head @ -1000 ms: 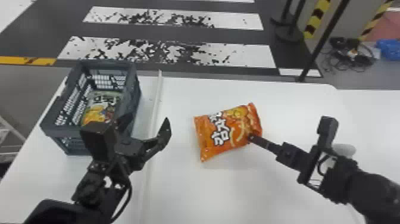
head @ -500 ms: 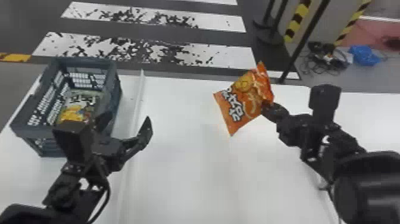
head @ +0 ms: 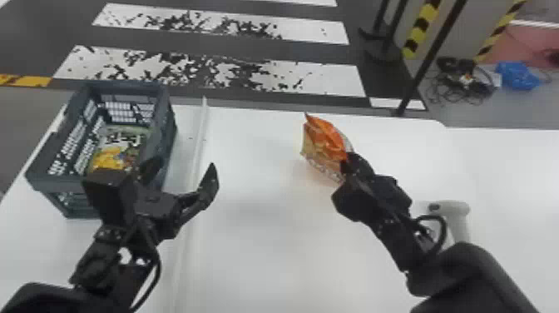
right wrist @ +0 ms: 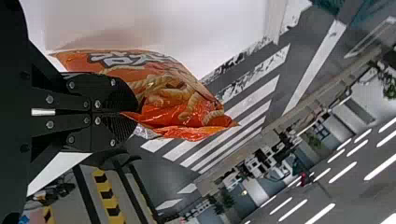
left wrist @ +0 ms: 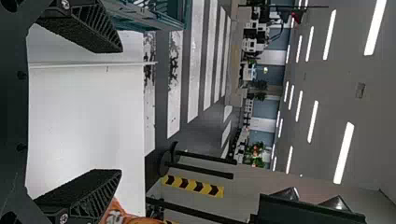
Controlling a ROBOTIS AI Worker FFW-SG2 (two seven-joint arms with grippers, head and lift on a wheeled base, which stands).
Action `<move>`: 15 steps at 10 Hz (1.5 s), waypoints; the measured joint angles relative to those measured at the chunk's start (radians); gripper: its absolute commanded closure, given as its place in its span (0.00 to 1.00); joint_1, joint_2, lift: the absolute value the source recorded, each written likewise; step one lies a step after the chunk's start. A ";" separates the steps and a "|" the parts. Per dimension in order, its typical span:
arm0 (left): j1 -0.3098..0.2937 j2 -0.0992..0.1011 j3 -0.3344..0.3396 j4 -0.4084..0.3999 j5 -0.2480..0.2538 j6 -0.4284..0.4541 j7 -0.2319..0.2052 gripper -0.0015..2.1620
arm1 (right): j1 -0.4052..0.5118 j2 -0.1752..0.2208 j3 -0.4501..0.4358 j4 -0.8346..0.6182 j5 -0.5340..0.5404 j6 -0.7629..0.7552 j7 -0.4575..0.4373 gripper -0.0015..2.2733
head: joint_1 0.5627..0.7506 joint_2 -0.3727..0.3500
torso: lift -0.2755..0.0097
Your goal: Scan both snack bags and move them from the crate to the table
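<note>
Evidently, orange snack bag (head: pixel 320 146) edge-on within right end effector (head: pixel 348 163).

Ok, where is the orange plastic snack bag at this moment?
In the head view, the orange plastic snack bag is right of centre, held in the black right gripper, over the white table.

Bright, diffuse indoor light. Long ceiling strip lights (left wrist: pixel 344 153) glow white in the left wrist view, and more shine in the right. The white tabletop (head: pixel 258 258) looks pale; a soft shadow falls beside the orange snack bag (right wrist: pixel 173 100), whose glossy film catches small glints.
</note>
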 measured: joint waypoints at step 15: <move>0.000 0.002 0.003 0.007 0.009 0.000 0.000 0.04 | 0.059 0.107 -0.464 -0.025 -0.796 -0.047 0.526 0.99 | 0.70 0.38 | 0.66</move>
